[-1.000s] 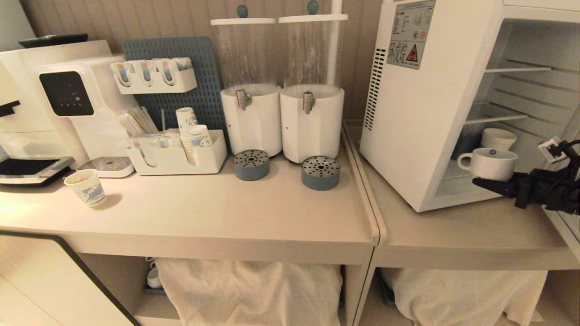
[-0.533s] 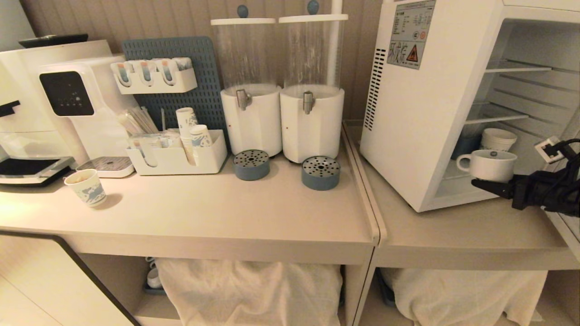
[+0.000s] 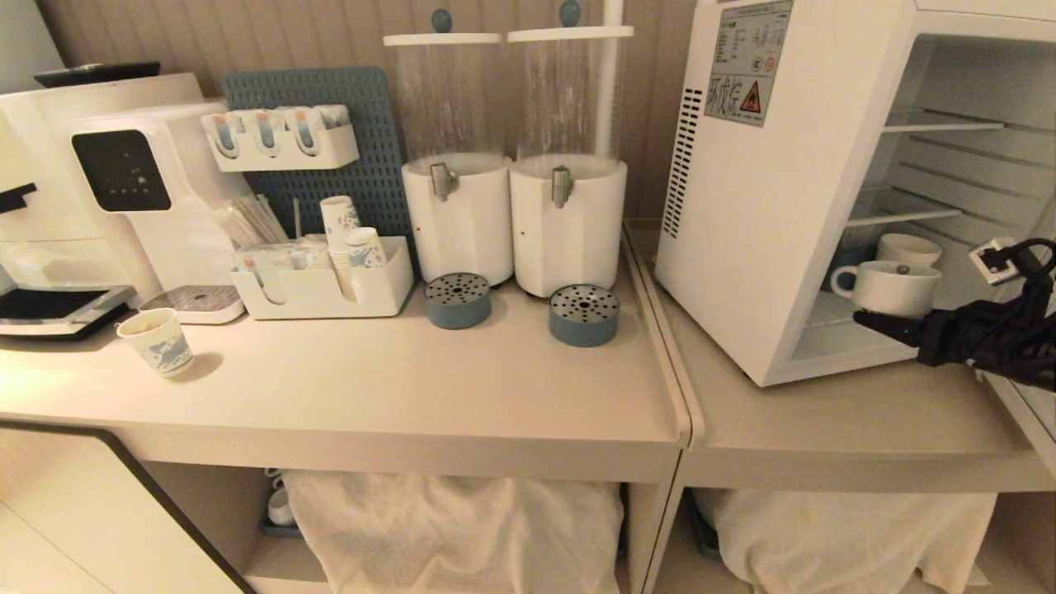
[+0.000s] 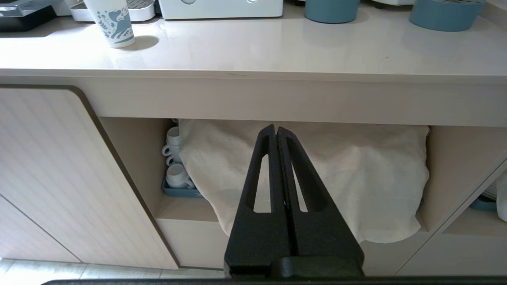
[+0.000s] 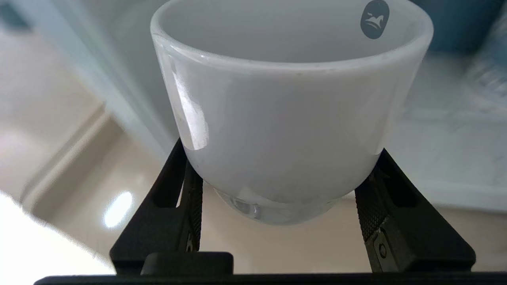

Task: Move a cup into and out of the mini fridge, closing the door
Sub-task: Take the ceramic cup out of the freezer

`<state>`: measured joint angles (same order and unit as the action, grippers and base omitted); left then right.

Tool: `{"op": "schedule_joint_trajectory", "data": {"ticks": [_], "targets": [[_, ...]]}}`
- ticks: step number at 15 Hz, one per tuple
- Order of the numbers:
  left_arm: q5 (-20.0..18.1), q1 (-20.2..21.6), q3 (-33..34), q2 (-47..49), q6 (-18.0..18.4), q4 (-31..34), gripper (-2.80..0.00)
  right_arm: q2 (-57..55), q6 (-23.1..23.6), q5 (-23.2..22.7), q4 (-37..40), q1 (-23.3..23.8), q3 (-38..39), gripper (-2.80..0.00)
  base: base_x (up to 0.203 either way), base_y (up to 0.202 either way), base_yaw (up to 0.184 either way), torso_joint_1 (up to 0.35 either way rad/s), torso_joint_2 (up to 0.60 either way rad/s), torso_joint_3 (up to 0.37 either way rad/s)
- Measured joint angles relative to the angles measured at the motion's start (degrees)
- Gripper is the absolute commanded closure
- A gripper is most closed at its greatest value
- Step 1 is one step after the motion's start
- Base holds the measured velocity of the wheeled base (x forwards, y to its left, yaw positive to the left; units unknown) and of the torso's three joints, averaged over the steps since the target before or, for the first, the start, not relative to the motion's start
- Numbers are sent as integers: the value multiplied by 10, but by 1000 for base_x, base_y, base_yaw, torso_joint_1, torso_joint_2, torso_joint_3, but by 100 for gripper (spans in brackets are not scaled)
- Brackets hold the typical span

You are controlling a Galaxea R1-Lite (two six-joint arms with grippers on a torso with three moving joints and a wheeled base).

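The cup (image 3: 895,289), squat and white with a loop handle pointing left, hangs at the mouth of the open mini fridge (image 3: 767,206), just above its bottom shelf. My right gripper (image 3: 887,312) reaches in from the right and is shut on the cup's lower body. In the right wrist view the cup (image 5: 289,118) fills the space between both fingers (image 5: 190,186), its base free of any surface. The door (image 3: 1027,408) stands swung open at the far right edge. My left gripper (image 4: 276,130) is shut and empty, parked low in front of the counter.
Another white cup (image 3: 907,247) and a blue object (image 3: 843,266) sit deeper in the fridge. Two white drink dispensers (image 3: 511,214) with blue drip cups stand left of it. A paper cup (image 3: 157,340), an organiser tray (image 3: 322,289) and a coffee machine (image 3: 99,190) occupy the left counter.
My right gripper has carried the cup slightly upward. The left arm has not moved.
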<state>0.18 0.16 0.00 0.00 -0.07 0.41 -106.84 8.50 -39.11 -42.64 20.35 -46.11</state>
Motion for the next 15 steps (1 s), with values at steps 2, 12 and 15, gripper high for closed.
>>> {"op": "schedule_joint_trajectory", "data": {"ticks": [2,12,15], "targets": [[0,0,0,0,0,0,0,2,-27,53,-51,-19,13,0,0,0,0,0,0,0],[0,0,0,0,-1,0,0,61,-74,213,-112,-47,90,0,0,0,0,0,0,0],[0,0,0,0,-1,0,0,92,-93,247,-114,-47,114,0,0,0,0,0,0,0]]}}
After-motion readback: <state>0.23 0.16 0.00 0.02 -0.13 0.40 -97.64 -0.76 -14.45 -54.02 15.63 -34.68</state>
